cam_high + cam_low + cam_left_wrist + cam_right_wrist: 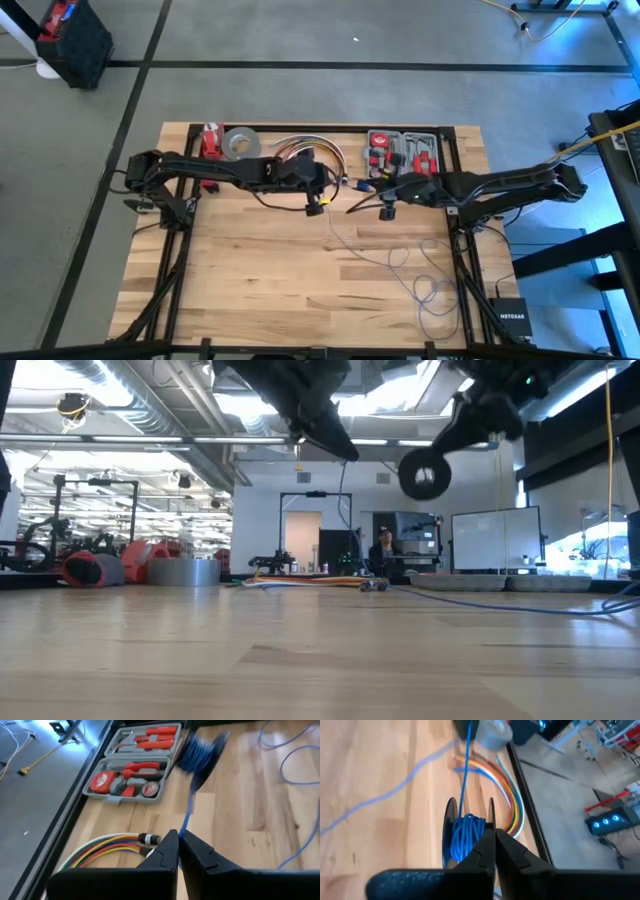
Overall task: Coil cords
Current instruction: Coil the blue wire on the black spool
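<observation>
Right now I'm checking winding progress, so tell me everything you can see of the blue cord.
The blue cord is thin, flexible wire, partly wound onto a dark two-flanged spool held by the shut right claw. From the spool it runs taut to the shut left claw, which pinches it. The rest trails in loose loops on the wooden table, toward the near right corner, still uncoiled.
</observation>
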